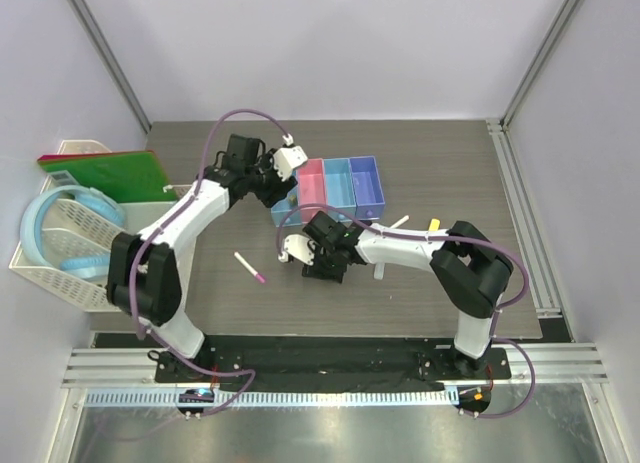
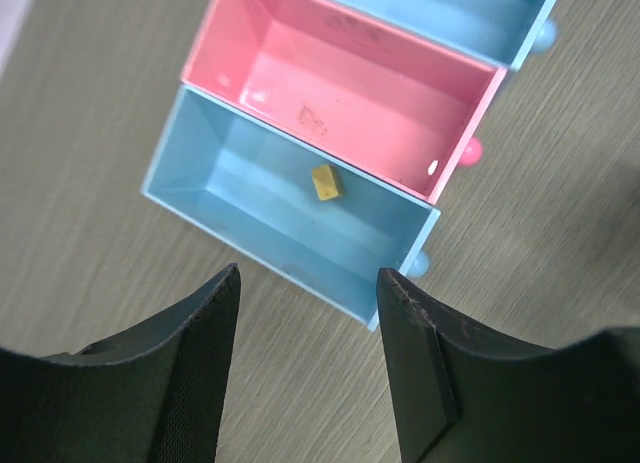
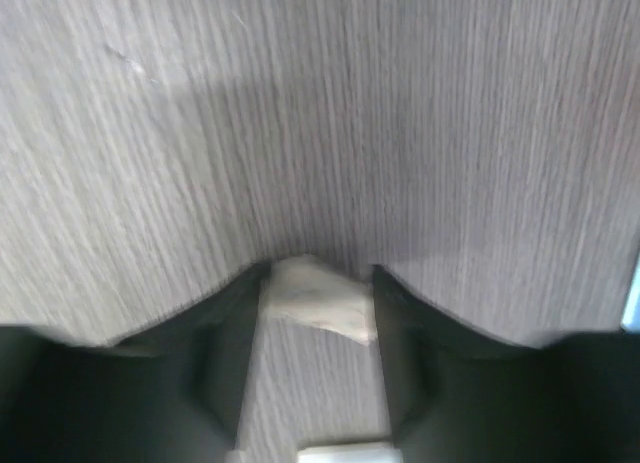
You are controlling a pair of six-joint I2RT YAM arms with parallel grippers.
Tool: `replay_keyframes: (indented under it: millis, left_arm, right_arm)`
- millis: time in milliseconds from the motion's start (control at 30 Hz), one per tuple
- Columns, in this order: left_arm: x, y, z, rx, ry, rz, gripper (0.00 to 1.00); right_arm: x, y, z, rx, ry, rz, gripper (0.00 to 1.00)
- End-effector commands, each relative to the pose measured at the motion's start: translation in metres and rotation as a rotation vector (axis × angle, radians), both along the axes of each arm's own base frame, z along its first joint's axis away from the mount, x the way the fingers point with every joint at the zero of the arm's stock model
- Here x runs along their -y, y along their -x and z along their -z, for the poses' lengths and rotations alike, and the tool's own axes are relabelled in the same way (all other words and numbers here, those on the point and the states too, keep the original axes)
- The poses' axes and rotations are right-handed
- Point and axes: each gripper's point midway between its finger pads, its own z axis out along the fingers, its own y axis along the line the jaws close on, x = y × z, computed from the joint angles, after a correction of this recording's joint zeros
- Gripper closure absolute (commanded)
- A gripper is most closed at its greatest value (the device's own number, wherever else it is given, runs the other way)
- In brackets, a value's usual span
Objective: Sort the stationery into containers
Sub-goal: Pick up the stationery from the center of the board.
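The containers [image 1: 338, 186] stand in a row at the back middle of the table. My left gripper [image 2: 308, 273] hangs open and empty just short of the leftmost light blue bin [image 2: 250, 198], where one tan piece [image 2: 326, 182] lies. The pink bin [image 2: 350, 93] beside it holds nothing. My right gripper [image 3: 320, 273] is low over the table, jaws against both sides of a pale tan piece [image 3: 318, 301] that rests on the wood. From above, a white pen with a pink tip [image 1: 250, 267] lies left of the right gripper [image 1: 322, 270]. Another white pen [image 1: 398, 222] and a yellow stick [image 1: 433, 224] lie right of it.
A white lattice basket [image 1: 70, 245] at the left edge holds a big blue hoop [image 1: 45, 223] and a green board [image 1: 105, 171]. A metal rail [image 1: 525, 223] runs along the table's right side. The two arms' cables loop over the table's middle.
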Motion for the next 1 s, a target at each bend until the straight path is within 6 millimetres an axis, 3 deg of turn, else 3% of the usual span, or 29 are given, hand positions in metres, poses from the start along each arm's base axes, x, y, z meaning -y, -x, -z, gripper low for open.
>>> replay_keyframes:
  millis: [0,100,200,433,500,600,833,967]
  left_arm:
    - [-0.002,0.005,-0.059,0.142,0.082,-0.025,0.42]
    - [-0.011,0.017,-0.07,0.177,0.073,-0.038,0.4]
    - [-0.023,0.029,-0.061,0.173,0.03,-0.043,0.39]
    - [-0.049,0.067,-0.024,0.112,-0.05,-0.052,0.39]
    - [-0.053,0.075,-0.023,0.117,-0.054,-0.053,0.39]
    - [-0.058,0.089,-0.011,0.095,-0.059,-0.056,0.38]
    - [-0.067,0.106,-0.007,0.068,-0.074,-0.075,0.39]
    - [-0.081,0.115,0.004,0.05,-0.163,-0.063,0.36]
  right_arm:
    - [0.018,-0.001,0.012,0.016,0.061,0.019,0.59]
    - [0.017,-0.001,0.009,0.023,0.055,0.015,0.62]
    - [0.016,-0.003,0.005,0.032,0.044,0.016,0.62]
    - [0.029,-0.011,-0.009,0.109,0.1,-0.033,0.33]
    - [0.033,-0.011,-0.012,0.119,0.113,-0.049,0.27]
    - [0.037,-0.014,-0.016,0.132,0.12,-0.077,0.26]
    - [0.04,-0.02,-0.012,0.106,0.115,-0.123,0.27]
    - [0.032,-0.019,-0.003,0.081,0.11,-0.162,0.3]
